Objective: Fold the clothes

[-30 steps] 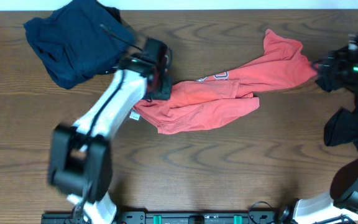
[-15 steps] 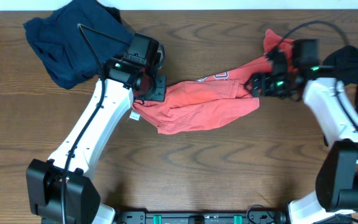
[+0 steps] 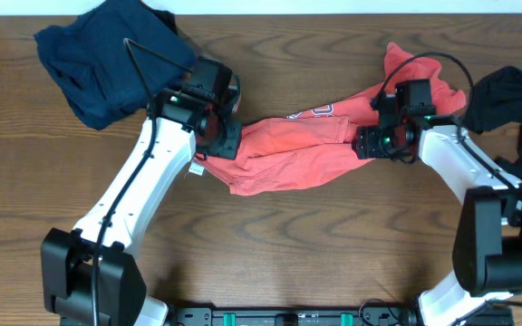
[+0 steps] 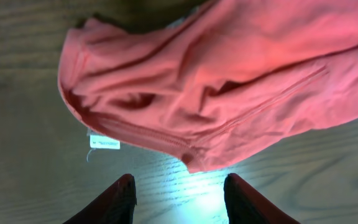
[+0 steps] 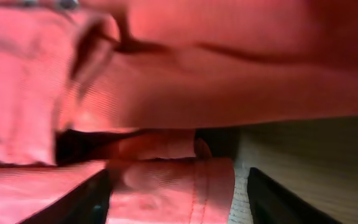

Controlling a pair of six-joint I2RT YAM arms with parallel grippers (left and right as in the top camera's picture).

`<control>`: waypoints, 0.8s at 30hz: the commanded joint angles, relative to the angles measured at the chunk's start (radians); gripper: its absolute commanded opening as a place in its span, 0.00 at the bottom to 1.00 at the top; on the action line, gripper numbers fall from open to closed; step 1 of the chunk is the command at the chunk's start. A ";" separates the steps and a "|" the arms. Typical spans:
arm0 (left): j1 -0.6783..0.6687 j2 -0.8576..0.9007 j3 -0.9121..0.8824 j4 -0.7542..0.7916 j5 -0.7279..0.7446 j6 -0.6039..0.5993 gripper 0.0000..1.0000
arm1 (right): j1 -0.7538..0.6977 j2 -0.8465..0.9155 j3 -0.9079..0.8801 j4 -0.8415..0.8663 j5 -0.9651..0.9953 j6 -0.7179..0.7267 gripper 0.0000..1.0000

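The red-orange T-shirt [image 3: 306, 149] lies crumpled across the middle of the table, white lettering showing near its top fold. My left gripper [image 3: 217, 136] hovers open at the shirt's left end; in the left wrist view the shirt [image 4: 216, 81] lies just beyond the fingertips [image 4: 124, 193] with bare wood between them. My right gripper [image 3: 370, 143] is low over the shirt's right part, open, with a hemmed fold of the shirt [image 5: 179, 186] between its spread fingers [image 5: 272, 199]. The navy-blue shirt [image 3: 107, 59] is heaped at the back left. The black shirt [image 3: 515, 91] is at the right edge.
A small white label [image 4: 104, 142] sticks out from the red shirt's left edge. Bare wooden tabletop [image 3: 288, 254] lies in front of the shirt. The arm bases stand at the front edge.
My right arm swung in from the far right to the red shirt and lowered onto its right part. My left gripper stayed at the shirt's left end, shifting slightly.
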 commanded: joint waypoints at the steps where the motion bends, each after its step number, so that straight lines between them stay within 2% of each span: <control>1: 0.002 0.006 -0.021 0.003 -0.005 0.027 0.48 | 0.005 0.029 -0.007 0.009 0.015 0.002 0.55; 4: 0.002 0.006 -0.023 0.005 -0.005 0.027 0.48 | 0.005 0.046 -0.008 0.020 0.015 0.002 0.39; 7: 0.002 0.006 -0.023 0.006 -0.005 0.027 0.48 | 0.004 0.046 -0.007 0.026 0.014 0.010 0.03; 11: 0.002 0.006 -0.023 0.001 -0.005 0.026 0.48 | 0.003 0.001 -0.002 -0.001 0.006 0.025 0.01; 15: 0.002 0.004 -0.023 -0.017 -0.004 0.026 0.48 | 0.003 -0.115 0.038 -0.099 0.006 0.023 0.01; 24: 0.002 -0.001 -0.023 0.003 -0.005 0.027 0.48 | 0.004 -0.397 0.290 -0.357 0.002 0.013 0.01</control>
